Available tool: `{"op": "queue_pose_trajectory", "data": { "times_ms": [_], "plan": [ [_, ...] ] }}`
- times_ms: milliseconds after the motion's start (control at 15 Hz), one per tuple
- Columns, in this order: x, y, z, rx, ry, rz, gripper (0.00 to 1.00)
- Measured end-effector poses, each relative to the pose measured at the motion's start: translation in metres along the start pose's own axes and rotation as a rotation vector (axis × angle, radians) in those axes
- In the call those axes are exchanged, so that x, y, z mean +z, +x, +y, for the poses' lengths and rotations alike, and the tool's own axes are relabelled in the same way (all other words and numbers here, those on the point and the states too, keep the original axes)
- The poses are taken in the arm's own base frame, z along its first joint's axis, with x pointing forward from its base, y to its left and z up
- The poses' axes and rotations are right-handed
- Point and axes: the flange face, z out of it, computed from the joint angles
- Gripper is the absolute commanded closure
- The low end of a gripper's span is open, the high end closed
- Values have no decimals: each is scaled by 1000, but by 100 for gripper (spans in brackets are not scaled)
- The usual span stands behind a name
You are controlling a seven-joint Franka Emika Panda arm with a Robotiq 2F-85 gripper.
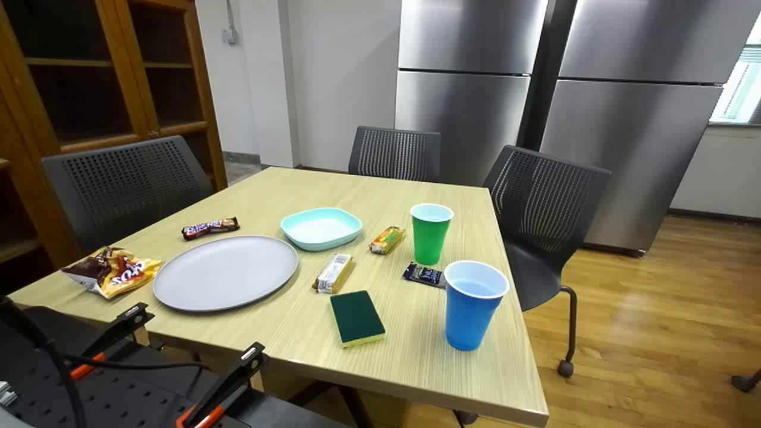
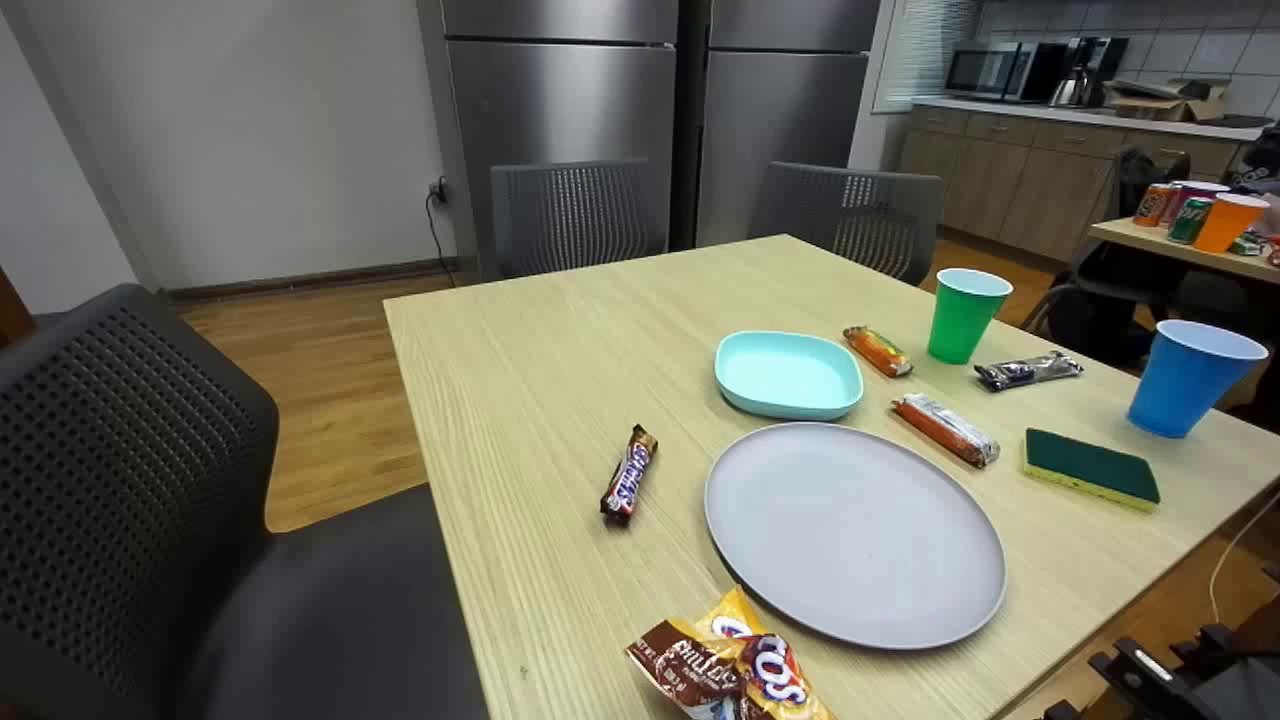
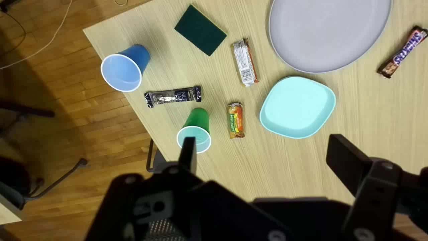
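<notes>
My gripper [image 3: 262, 147] is open and empty above the table in the wrist view, its fingers wide apart. It is out of sight in both exterior views. Nearest to the fingers in the picture are a green cup [image 3: 197, 120], an orange-and-green wrapped bar [image 3: 236, 121] and a light-blue square dish [image 3: 297, 107]. The left finger overlaps the cup's rim in the picture; I see no contact. A blue cup [image 3: 135, 60], a dark wrapped bar [image 3: 173, 96], a silver-and-orange bar [image 3: 245, 62], a green sponge [image 3: 200, 30], a grey plate [image 3: 329, 33] and a Snickers bar [image 3: 403, 52] lie beyond.
A crumpled yellow-brown chip bag [image 1: 113, 270] lies beside the plate. Both cups stand upright near the table's edge [image 1: 523, 333]. Dark chairs [image 1: 547, 202] surround the table. Black clamps with orange parts [image 1: 226, 380] are at the near edge. Steel fridges [image 2: 560, 110] stand behind.
</notes>
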Motion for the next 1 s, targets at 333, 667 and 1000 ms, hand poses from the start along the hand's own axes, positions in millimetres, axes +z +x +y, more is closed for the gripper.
{"op": "queue_pose_trajectory", "data": {
  "times_ms": [333,667,1000],
  "plan": [
    [0,0,0,0,0,-1,0],
    [8,2,-5,3,14,-17,0],
    [54,14,-55,81,55,-29,0]
  ]
}}
